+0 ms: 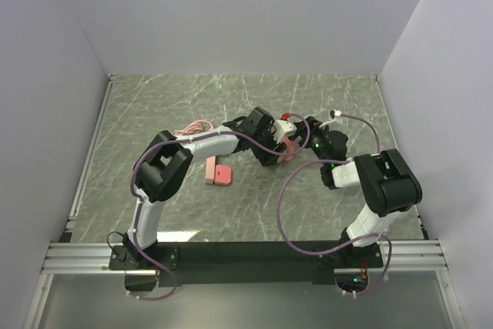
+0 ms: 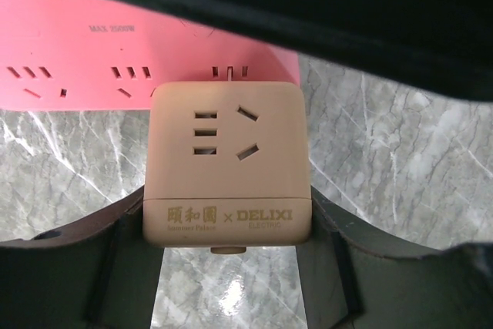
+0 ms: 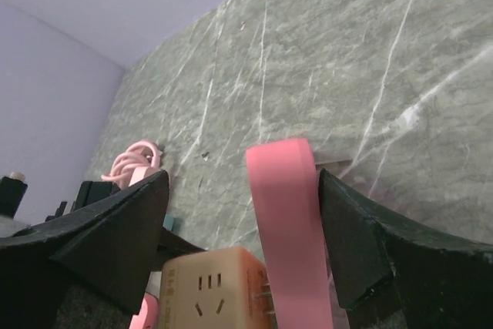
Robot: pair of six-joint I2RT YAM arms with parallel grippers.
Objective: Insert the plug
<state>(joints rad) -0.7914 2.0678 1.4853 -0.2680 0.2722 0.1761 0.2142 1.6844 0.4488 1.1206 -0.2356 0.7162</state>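
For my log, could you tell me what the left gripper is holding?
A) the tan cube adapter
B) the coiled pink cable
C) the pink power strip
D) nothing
A: the left wrist view shows the tan cube adapter clamped between the fingers of the left gripper, against the pink power strip.

Cube, near face, below socket holes: "颐和园 × DELIXI" printed in gold. "Summer Palace" set small under Chinese characters, barely legible. "ELECTRIC" set small under "DELIXI".

Strip, top face, above sockets: "MAX 2500W" marked faintly in same pink.

Right wrist view: no lettering made out on cube or strip. Top view: nothing readable.
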